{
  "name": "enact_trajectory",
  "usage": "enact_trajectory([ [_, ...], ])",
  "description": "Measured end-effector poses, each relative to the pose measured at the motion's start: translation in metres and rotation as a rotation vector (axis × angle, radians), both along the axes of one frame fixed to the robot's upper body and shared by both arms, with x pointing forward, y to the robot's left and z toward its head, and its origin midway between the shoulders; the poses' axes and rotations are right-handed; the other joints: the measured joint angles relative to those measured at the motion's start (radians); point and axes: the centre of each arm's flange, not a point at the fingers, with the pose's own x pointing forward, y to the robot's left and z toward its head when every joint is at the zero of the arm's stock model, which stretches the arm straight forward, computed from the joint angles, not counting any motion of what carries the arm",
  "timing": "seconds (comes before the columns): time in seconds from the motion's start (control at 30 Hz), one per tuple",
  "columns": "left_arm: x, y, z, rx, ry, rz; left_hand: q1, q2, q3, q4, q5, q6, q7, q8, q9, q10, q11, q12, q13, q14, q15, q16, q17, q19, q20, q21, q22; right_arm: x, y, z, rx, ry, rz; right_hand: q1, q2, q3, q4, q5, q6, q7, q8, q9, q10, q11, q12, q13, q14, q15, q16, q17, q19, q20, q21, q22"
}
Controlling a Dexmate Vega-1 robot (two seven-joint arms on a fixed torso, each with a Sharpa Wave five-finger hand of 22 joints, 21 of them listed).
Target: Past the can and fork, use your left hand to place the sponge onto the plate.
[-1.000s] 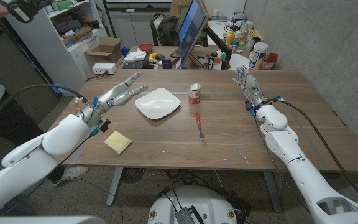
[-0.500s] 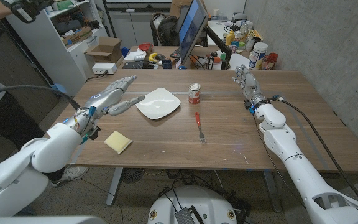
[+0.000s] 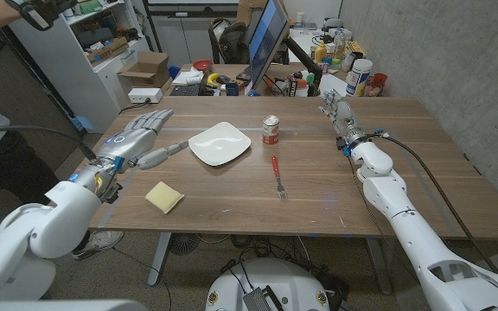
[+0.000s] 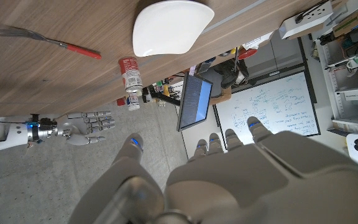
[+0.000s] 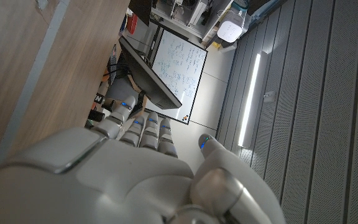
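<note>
On the table in the head view, your left hand [image 3: 137, 141] hovers at the left edge with its fingers spread and nothing in them, a little left of the plate [image 3: 220, 142]. The sponge [image 3: 164, 197] lies flat on the wood nearer the robot than that hand, apart from it and from the plate. The can [image 3: 271, 130] stands upright just right of the plate, and the fork [image 3: 277, 176] lies nearer the robot than the can, red handle toward the can, tines toward the front edge. Your right hand [image 3: 339, 116] stands at the far right of the table, fingers extended and apart, holding nothing, well away from the can. A monitor [image 3: 266, 41] stands behind the table.

From the left wrist, you look along the palm side of your left hand [image 4: 229, 180], its fingers straight and empty. Beyond them you see the plate [image 4: 171, 26], the can [image 4: 129, 73], the fork [image 4: 48, 40] and, further off, the right hand [image 4: 86, 127] with fingers splayed.

From the right wrist, your right hand [image 5: 135, 168] shows its palm side with fingers reaching out side by side, gripping nothing, beside the table [image 5: 23, 68].
</note>
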Motion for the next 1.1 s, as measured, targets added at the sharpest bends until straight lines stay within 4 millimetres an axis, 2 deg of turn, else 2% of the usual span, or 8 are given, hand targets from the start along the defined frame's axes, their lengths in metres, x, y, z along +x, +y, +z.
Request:
enact_trajectory([
  [0.23,0.004,0.008,0.001,-0.018,0.01,0.037,-0.003,-0.005,-0.008,0.0,0.0,-0.002,-0.013,0.004,0.0,0.0,0.0,0.006,0.0,0.0,0.0,0.0,0.001,0.005,0.005,0.007,0.0,0.003,0.004,0.003,-0.007,-0.002,0.005,0.0,0.0,0.0,0.0,0.0,0.0,0.0,0.0,0.0,0.0,0.0,0.0,0.0,0.0,0.0,0.0,0.0,0.0,0.0,0.0,0.0],
  [0.43,0.012,0.016,-0.001,-0.039,0.027,0.059,0.002,-0.017,-0.017,-0.008,0.005,-0.002,-0.045,0.008,0.0,0.0,0.0,0.018,0.0,0.005,0.005,0.011,0.0,0.032,0.011,0.011,0.0,0.004,0.005,0.004,-0.009,-0.003,0.004,0.0,0.0,0.0,0.0,0.0,0.0,0.0,0.0,0.0,0.0,0.0,0.0,0.0,0.0,0.0,0.0,0.0,0.0,0.0,-0.001,0.0],
  [0.57,0.017,0.019,-0.003,-0.049,0.045,0.072,0.004,-0.02,-0.021,-0.012,0.008,0.0,-0.046,0.015,0.0,0.0,0.0,0.026,0.0,0.005,0.005,0.012,-0.001,0.054,0.01,0.018,0.0,0.005,0.005,0.005,-0.01,-0.004,0.004,0.0,0.0,0.0,0.0,0.0,0.0,0.0,0.0,0.0,0.0,0.0,0.0,0.0,0.0,0.0,0.0,0.0,0.0,0.0,-0.008,0.0],
  [0.6,0.018,0.019,-0.004,-0.047,0.048,0.073,0.005,-0.021,-0.022,-0.014,0.01,0.0,-0.045,0.015,0.0,0.0,0.0,0.026,0.0,0.005,0.005,0.012,-0.002,0.064,0.009,0.024,0.0,0.005,0.005,0.005,-0.01,-0.004,0.004,0.0,0.0,0.0,0.0,0.0,0.0,0.0,0.0,0.0,0.0,0.0,0.0,0.0,0.0,0.0,0.0,0.0,0.0,0.0,-0.008,0.0],
  [0.73,0.022,0.02,-0.006,-0.043,0.066,0.094,0.017,-0.033,-0.03,-0.028,0.011,-0.001,0.009,0.019,0.0,0.0,0.0,0.033,0.0,0.005,0.001,0.012,-0.001,0.098,0.008,0.029,0.0,0.006,0.005,0.006,-0.012,-0.005,0.006,0.0,0.0,0.0,0.0,0.0,0.0,0.0,0.0,0.0,0.0,0.0,0.0,0.0,0.0,0.0,0.0,0.0,0.0,0.0,-0.008,0.0],
  [0.8,0.024,0.019,-0.007,-0.039,0.077,0.099,0.017,-0.033,-0.031,-0.032,0.011,0.0,0.021,0.023,0.0,-0.003,0.003,0.033,0.0,0.009,-0.003,0.012,-0.001,0.104,0.01,0.029,-0.001,0.006,0.006,0.006,-0.013,-0.005,0.008,0.0,0.0,0.0,0.0,0.0,0.0,0.0,0.0,0.0,0.0,0.0,0.0,0.0,0.0,0.0,0.0,0.0,0.0,0.0,-0.008,0.0],
  [1.1,0.031,0.02,-0.015,-0.037,0.133,0.139,0.026,-0.042,-0.035,-0.036,0.017,-0.004,0.026,0.023,0.0,0.0,0.011,0.033,0.0,0.016,-0.002,0.012,-0.001,0.111,0.011,0.03,-0.003,0.009,0.006,0.006,-0.016,-0.002,0.014,0.0,0.0,0.007,-0.001,0.0,0.0,0.0,0.0,0.0,0.0,0.0,0.0,0.0,0.0,0.0,0.0,0.0,0.0,0.0,-0.008,0.0],
])
